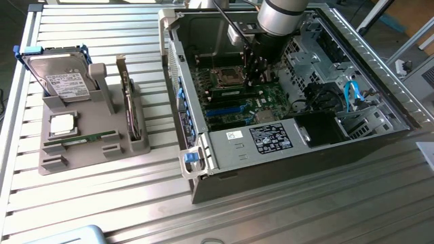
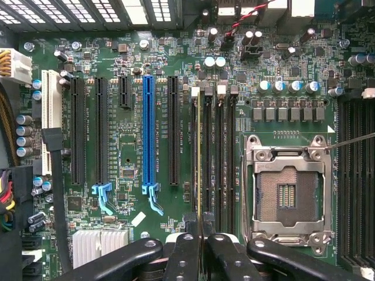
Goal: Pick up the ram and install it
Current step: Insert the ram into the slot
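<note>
gripper (image 2: 201,241): narrow, fingers (image 2: 186,254) pinching ram (image 2: 199,164) edge-on.
ram: runs fwd from fingertips, along mobo slot (image 2: 194,117); seated or not, can't tell.

I see ribbed metal table (image 1: 135,203), raised slats running along whole top, bare aluminium look. Grey moulded holder tray (image 1: 51,165) sits flat on slats toward exterior view's left. Open computer case (image 1: 271,175) lies on its side on table toward exterior view's right, near tray, strip of bare slats between them. Pale blue object (image 1: 71,236) on table at lower edge of exterior view, cut off, cannot identify. White item (image 1: 427,152) at right edge, also cut off.
</note>
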`<state>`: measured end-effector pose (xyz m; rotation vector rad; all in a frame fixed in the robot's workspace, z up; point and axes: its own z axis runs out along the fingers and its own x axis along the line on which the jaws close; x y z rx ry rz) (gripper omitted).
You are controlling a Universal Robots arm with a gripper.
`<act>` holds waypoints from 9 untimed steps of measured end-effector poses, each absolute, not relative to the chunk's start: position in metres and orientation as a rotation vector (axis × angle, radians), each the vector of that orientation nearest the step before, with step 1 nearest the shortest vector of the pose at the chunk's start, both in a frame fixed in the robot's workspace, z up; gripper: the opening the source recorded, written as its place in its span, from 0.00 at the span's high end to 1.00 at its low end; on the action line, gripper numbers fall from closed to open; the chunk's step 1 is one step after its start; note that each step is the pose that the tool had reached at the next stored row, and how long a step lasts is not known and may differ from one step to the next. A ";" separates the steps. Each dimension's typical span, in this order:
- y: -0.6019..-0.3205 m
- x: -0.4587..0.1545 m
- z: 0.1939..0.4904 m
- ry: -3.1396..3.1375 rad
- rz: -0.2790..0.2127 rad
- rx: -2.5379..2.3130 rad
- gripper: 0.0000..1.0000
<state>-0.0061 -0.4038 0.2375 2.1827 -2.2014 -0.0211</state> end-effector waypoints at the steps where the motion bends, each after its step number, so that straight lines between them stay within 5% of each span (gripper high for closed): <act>1: -0.404 -0.006 0.238 -2.201 -0.021 2.183 0.88; 9: -0.404 -0.006 0.240 -2.201 -0.021 2.183 0.88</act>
